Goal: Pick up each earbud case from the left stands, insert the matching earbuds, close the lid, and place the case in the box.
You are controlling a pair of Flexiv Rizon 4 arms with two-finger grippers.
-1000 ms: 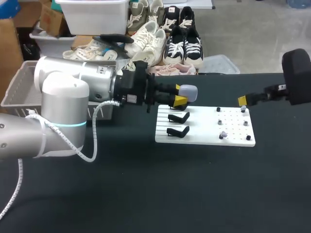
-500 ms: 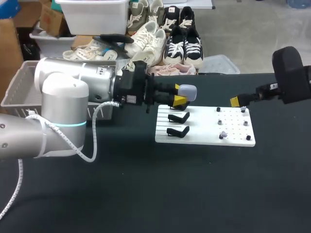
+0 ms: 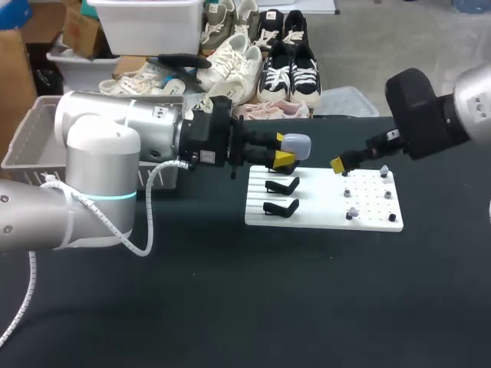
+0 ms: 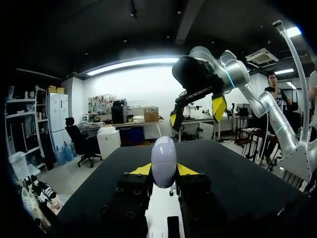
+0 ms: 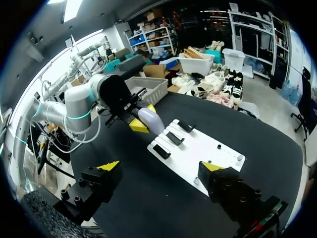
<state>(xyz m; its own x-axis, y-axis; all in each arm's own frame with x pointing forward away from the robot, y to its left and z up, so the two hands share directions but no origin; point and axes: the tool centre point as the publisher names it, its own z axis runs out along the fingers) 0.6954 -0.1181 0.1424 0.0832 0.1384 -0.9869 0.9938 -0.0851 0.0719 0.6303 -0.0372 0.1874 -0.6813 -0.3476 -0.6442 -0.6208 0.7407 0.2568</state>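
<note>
Earbud case (image 4: 163, 158) (pale lilac) sits clamped in left hand (image 4: 163, 171).

The left pincer (image 4: 163, 172) is closed on a pale grey, egg-shaped earbud case (image 4: 163, 158), which stands upright between the two yellow tips, with one tip touching it from each side. Below the case, between the black finger bodies, a narrow part of a white board (image 4: 157, 208) is seen, and the black worktop (image 4: 94, 183) spreads out on both sides. Ahead of the case and higher than it, the right arm (image 4: 237, 74) hangs over the far part of the worktop, and the right pincer (image 4: 196, 113) has its yellow tips well apart with nothing between them.
</note>
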